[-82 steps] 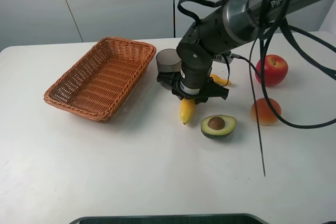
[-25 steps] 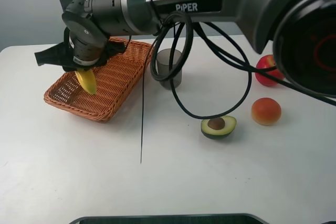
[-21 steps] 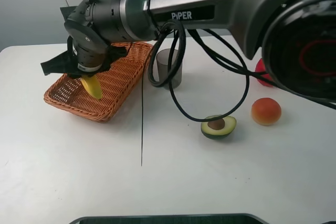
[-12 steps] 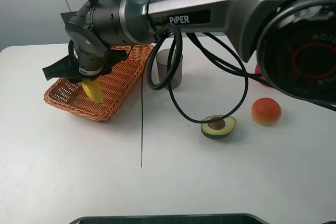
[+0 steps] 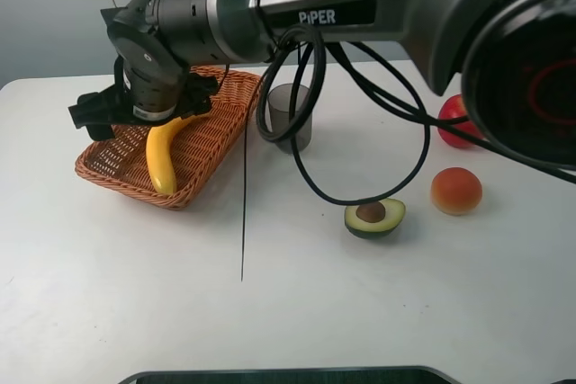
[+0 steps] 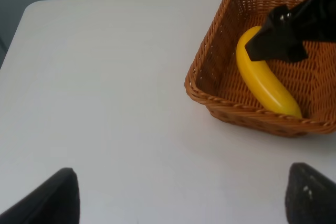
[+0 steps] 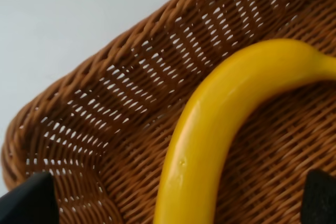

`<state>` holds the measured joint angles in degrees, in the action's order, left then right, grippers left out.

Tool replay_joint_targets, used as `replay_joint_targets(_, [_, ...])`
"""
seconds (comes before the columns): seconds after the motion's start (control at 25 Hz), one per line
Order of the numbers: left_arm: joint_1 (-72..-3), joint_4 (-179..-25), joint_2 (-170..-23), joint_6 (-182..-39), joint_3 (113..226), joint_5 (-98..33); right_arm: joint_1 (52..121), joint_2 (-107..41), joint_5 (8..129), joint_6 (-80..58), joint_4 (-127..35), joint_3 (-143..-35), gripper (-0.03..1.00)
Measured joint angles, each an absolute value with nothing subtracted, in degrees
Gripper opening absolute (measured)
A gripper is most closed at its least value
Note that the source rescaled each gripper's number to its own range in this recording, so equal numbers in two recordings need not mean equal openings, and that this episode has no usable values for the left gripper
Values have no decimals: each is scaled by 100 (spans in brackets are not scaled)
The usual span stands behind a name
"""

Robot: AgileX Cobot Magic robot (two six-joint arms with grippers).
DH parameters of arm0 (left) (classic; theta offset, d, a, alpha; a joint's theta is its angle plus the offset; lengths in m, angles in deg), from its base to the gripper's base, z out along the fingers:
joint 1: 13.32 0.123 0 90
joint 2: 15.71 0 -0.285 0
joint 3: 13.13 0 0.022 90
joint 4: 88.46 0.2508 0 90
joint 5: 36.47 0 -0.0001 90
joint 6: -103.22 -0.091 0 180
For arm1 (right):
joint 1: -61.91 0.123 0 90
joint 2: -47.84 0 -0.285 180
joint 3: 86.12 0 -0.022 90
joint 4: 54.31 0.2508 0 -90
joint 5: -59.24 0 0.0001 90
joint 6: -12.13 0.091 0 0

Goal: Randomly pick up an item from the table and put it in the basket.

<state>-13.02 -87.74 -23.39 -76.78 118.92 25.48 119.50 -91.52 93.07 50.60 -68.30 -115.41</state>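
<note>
The yellow banana (image 5: 162,159) lies in the orange-brown wicker basket (image 5: 216,123) at the back left of the white table (image 5: 270,312). My right gripper (image 5: 148,110) hangs just above the banana's far end, with its jaws spread wide and nothing held. In the right wrist view the banana (image 7: 220,129) rests on the basket floor (image 7: 131,103), between the spread fingertips of the right gripper (image 7: 173,198). In the left wrist view my left gripper (image 6: 181,198) is open and empty over bare table. From there it sees the basket (image 6: 210,98), the banana (image 6: 265,82) and the right gripper (image 6: 283,35).
A grey translucent cup (image 5: 288,114) stands just right of the basket. A halved avocado (image 5: 374,217), an orange-red fruit (image 5: 456,191) and a red apple (image 5: 459,119) lie to the right. A thin black cable (image 5: 243,222) hangs from the right arm.
The right gripper held the banana upright over the basket. It has since opened, and the banana now lies flat in the basket.
</note>
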Motion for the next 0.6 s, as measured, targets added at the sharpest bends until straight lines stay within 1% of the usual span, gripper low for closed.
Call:
replay_joint_targets(0.2, [-1302, -8774, -2339, -7678, 11892, 2548, 11950, -8801, 10018, 4737, -6817, -11541, 100])
replay_joint_targets(0.36, [-1302, -8774, -2339, -7678, 11892, 2548, 11846, -8446, 10833, 4034, -6628, -11541, 100])
replay_joint_targets(0.6, [-1302, -8774, -2339, -7678, 11892, 2548, 11407, -7925, 12134, 3124, -6458, -11396, 100])
